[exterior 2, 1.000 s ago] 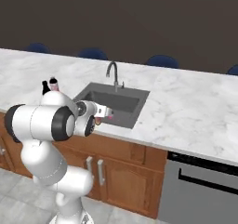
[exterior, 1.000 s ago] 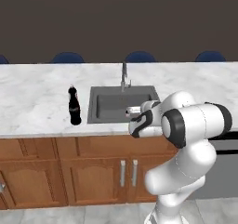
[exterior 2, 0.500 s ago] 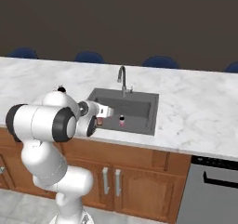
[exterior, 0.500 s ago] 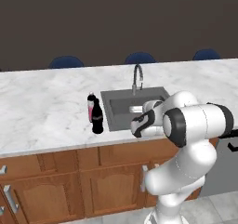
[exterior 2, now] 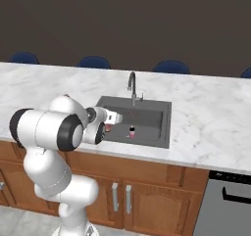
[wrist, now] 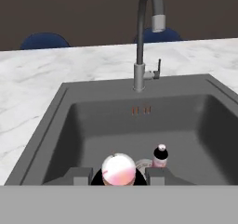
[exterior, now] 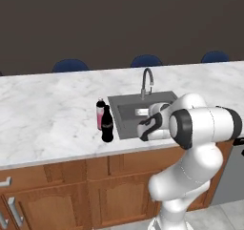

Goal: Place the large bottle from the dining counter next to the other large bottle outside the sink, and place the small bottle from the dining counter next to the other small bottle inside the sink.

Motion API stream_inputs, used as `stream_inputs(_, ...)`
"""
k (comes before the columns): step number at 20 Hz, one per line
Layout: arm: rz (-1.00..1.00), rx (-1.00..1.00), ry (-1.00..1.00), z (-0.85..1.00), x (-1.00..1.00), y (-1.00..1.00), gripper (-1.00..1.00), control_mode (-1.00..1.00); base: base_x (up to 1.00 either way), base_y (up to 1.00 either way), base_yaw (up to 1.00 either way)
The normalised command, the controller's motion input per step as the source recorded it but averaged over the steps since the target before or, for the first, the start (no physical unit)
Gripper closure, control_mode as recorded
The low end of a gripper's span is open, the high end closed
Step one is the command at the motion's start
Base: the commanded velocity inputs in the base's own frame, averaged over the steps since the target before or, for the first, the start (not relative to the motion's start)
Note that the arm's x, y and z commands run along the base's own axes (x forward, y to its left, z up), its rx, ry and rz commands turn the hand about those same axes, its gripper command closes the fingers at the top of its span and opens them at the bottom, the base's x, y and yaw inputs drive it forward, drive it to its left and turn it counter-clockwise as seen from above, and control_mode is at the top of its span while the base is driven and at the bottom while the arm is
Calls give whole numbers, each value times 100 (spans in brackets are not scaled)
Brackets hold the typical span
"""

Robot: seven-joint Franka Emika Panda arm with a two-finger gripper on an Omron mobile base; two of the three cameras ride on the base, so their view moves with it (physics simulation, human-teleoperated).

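surface (exterior: 47, 124): we see a long white-grey marble top on wooden cabinets, blue chair backs behind it.
sink (wrist: 83, 121): dark grey basin recessed in the surface, chrome gooseneck faucet (wrist: 146, 37) at its back rim.
arm: white arm reaches from the base toward the front edge of the sink.
large bottles: black cola-style bottle (exterior: 107, 125) stands on the surface just left of the sink, touching or nearly touching the pink-red bottle (exterior: 100, 113) behind it; we judge that half of the task done.
claw (wrist: 119, 174): pressed in on the small bottle (wrist: 118, 169), pinching it; pale rounded cap sits between the two fingertips (wrist: 80, 175), at the near front of the sink.
other small bottle (wrist: 160, 156): stands upright on the sink floor, just right of the held one and a bit farther in.
step: we judge it as carrying the small bottle into the sink, lowering beside its twin is left.
handling: small bottle looks light, rigid, smooth-sided, so likely slippery; narrow base, tips easily.
hold: we'd keep the grip on the body below the cap, bottle upright.
risk: we think the twin could get knocked over on set-down.
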Motion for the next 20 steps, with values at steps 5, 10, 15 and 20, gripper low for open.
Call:
stream_inputs(5,0,0,0,0,0,0,100,100,28,0,-2)
stream_inputs(10,0,0,0,0,0,0,100,100,47,2,-3)
stream_inputs(15,0,0,0,0,0,0,100,100,25,7,-3)
stream_inputs(20,0,0,0,0,0,0,100,100,18,9,-3)
